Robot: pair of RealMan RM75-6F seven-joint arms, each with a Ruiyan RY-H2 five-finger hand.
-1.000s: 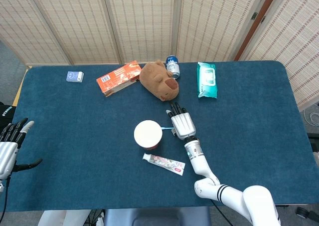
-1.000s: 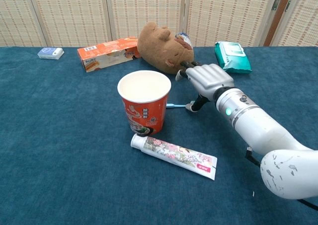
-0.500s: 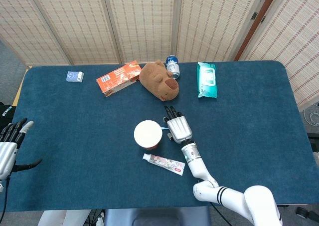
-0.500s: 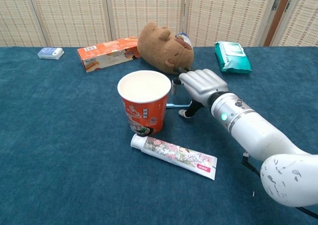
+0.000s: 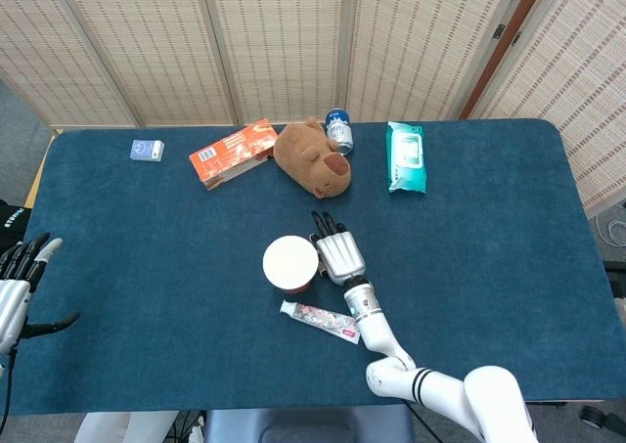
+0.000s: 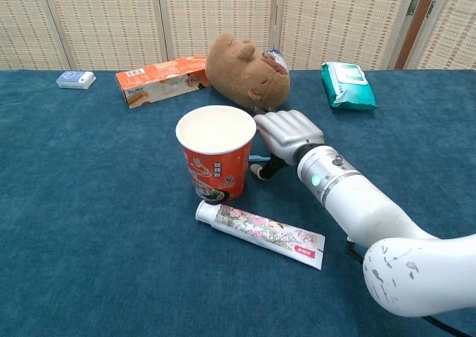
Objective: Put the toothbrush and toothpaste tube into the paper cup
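Here the blue counter (image 5: 147,267) carries everything. The right hand (image 6: 286,132) lies palm down just beside the paper cup (image 6: 216,152), over the toothbrush (image 6: 259,158), whose light-blue handle shows at the cup's base; whether the fingers grip it cannot be told. The left hand (image 5: 18,285) hovers at the counter's left edge, fingers apart, holding nothing. The cup stands upright. The toothpaste tube (image 6: 259,233) lies flat just in front of the cup, white cap pointing left.
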